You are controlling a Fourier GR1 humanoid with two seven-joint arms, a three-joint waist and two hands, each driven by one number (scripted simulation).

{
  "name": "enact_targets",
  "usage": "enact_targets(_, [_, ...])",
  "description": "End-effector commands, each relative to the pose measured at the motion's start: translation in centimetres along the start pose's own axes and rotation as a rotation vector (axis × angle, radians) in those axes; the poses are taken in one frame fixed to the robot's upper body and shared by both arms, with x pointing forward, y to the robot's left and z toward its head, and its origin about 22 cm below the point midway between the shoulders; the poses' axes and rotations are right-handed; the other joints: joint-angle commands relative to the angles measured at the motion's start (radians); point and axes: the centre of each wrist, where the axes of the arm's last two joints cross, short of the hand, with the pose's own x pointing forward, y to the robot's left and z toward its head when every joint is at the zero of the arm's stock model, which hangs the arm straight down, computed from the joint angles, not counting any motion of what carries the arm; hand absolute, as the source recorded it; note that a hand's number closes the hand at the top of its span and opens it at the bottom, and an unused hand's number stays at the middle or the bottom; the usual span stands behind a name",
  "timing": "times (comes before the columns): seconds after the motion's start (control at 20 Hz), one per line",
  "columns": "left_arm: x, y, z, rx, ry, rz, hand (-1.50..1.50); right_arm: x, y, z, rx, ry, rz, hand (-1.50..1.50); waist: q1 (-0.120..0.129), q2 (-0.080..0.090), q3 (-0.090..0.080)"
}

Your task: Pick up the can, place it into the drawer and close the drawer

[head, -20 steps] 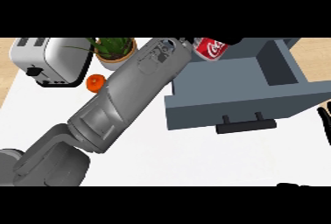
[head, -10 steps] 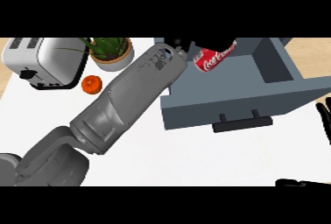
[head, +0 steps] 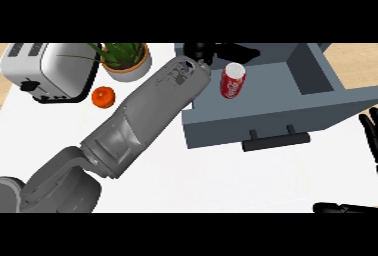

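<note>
Red can in grey drawer, standing upright, top up; left robot hand released, just behind.

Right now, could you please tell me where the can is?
In the head view the red can sits inside the open grey drawer, near its left side, just below the left robot hand.

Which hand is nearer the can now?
Left. The left hand sits beside the can, at the far end of the drawer; the right hand rests at the view's right edge, outside it.
</note>
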Motion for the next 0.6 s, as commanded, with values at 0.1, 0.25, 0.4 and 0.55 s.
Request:
enact_targets(0.1, [-0.6,0.0,0.2,0.035,0.008,0.031,-1.5,0.8,0.7,0.0,0.009,-0.038,0.043,-1.5,0.003,0.0,-0.001])
enact_targets(0.25, [0.9,0.0,-0.2,0.05,0.011,0.049,-1.5,2.6,-0.1,0.2,0.006,-0.085,0.16,-1.5,0.001,-0.004,-0.001])
enact_targets(0.4, [1.2,0.0,-0.2,0.042,0.021,0.091,-1.5,3.1,-0.2,0.0,0.025,-0.132,0.282,-1.5,0.018,-0.005,-0.002])
enact_targets(0.55, [-0.1,-0.3,0.6,0.032,0.018,0.115,-1.5,3.6,0.0,-0.9,0.068,-0.173,0.339,-1.5,0.019,-0.004,-0.001])
